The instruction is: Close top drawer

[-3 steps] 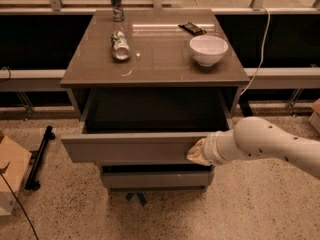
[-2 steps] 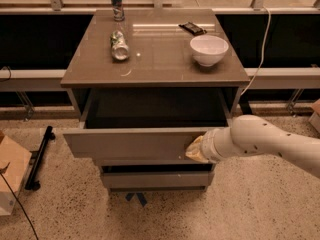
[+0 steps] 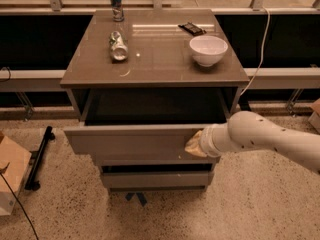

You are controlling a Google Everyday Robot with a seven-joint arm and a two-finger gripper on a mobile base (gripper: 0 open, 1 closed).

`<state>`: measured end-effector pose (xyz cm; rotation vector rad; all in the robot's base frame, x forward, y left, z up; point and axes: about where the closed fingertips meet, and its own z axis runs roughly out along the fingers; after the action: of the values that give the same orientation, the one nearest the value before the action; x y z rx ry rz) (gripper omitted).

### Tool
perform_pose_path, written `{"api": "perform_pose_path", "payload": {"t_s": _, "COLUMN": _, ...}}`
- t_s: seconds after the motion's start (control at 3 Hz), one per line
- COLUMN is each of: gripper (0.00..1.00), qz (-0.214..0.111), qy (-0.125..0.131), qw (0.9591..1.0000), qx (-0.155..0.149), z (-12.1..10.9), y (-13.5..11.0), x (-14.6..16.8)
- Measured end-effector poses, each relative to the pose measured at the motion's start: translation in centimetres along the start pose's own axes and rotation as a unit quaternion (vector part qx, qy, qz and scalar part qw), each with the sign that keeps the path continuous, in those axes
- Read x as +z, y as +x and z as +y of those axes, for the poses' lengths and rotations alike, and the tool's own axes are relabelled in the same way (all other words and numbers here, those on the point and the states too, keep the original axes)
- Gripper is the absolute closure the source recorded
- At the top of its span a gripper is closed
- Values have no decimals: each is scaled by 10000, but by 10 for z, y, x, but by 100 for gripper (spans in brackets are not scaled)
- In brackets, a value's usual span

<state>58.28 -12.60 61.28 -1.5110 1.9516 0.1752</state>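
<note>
- Fingers (image 3: 196, 143): they read as one tan wedge with no gap showing, clenched on nothing, tip pressed flat against the drawer front.
- Gripper (image 3: 188, 147): sits at the 3 o'clock end of the top drawer (image 3: 132, 140), touching its front panel.
- Top drawer: under the table (image 3: 150, 82), standing out from it toward 6 o'clock, with a dark opening showing behind the panel.
- Progress, by judgement: contact is made and the push is in hand, but the closing is not done. The panel must travel toward 12 o'clock until flush with the lower drawer front (image 3: 155, 179).
- Arm (image 3: 272, 140): enters from 4 o'clock, forearm near level, wrist aimed toward 9 o'clock along the panel.
</note>
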Motion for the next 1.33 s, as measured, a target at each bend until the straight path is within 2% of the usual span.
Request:
{"api": "perform_pose_path", "payload": {"t_s": 0.33, "gripper": 100, "qz": 0, "qy": 0, "qw": 10000, "qx": 0, "z": 0, "y": 0, "x": 0}}
{"api": "perform_pose_path", "payload": {"t_s": 0.67, "gripper": 100, "qz": -93, "qy": 110, "qw": 9999, "qx": 42, "z": -20, "y": -6, "x": 5}}
{"api": "perform_pose_path", "payload": {"t_s": 1.0, "gripper": 81, "qz": -100, "qy": 127, "qw": 9999, "qx": 47, "z": -22, "y": -6, "x": 6}}
{"api": "perform_pose_path", "payload": {"t_s": 1.33, "gripper": 51, "qz": -177, "qy": 206, "qw": 9996, "qx": 114, "z": -43, "y": -13, "x": 8}}
